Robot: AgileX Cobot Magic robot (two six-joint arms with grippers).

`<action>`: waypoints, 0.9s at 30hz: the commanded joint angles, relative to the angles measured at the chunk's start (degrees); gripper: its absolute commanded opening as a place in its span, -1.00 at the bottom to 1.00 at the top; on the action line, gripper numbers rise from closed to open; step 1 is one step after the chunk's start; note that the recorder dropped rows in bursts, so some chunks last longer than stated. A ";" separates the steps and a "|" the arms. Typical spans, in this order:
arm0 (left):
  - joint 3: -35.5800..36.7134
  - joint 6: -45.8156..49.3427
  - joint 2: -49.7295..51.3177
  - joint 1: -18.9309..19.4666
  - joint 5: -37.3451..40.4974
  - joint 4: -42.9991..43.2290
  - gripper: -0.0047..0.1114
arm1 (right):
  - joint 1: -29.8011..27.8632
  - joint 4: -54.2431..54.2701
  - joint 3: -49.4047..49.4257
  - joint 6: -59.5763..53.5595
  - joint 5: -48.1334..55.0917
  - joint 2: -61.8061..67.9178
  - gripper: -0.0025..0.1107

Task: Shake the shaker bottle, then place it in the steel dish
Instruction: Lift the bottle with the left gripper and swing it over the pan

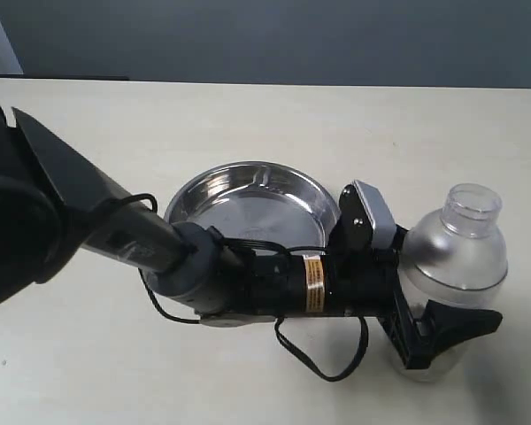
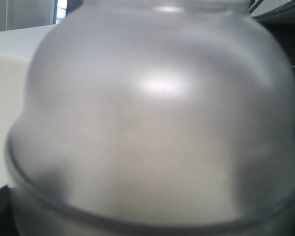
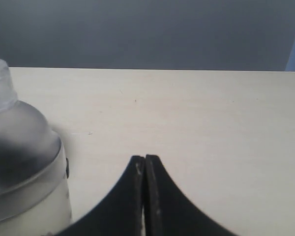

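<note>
The frosted shaker bottle (image 1: 456, 252) stands upright on the table, just right of the steel dish (image 1: 248, 199). My left gripper (image 1: 451, 297) reaches across from the left and is shut on the bottle's lower body. One black finger (image 1: 460, 326) lies across its near side; the other is hidden behind it. Up close, the shaker bottle (image 2: 157, 123) fills the left wrist view and hides the jaws. The dish holds nothing. My right gripper (image 3: 145, 160) is shut on nothing, with the shaker bottle (image 3: 24, 162) off to one side of it; that gripper is out of the exterior view.
The left arm's forearm (image 1: 274, 283) lies low across the dish's near rim, and a black cable loop (image 1: 327, 363) hangs below it. The cream table (image 1: 88, 372) runs back to a dark wall.
</note>
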 commanded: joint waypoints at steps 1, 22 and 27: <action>-0.07 0.77 -4.96 2.20 0.68 -2.66 -0.91 | 0.22 -0.07 0.07 -0.02 -0.46 -0.22 -0.97; 1.57 15.67 -39.06 10.61 43.41 -8.19 -0.91 | 0.22 -0.07 0.07 -0.02 -0.46 -0.22 -0.97; 5.34 14.51 -42.16 10.77 39.39 -15.61 -0.91 | 0.22 -0.07 0.07 -0.02 -0.46 -0.22 -0.97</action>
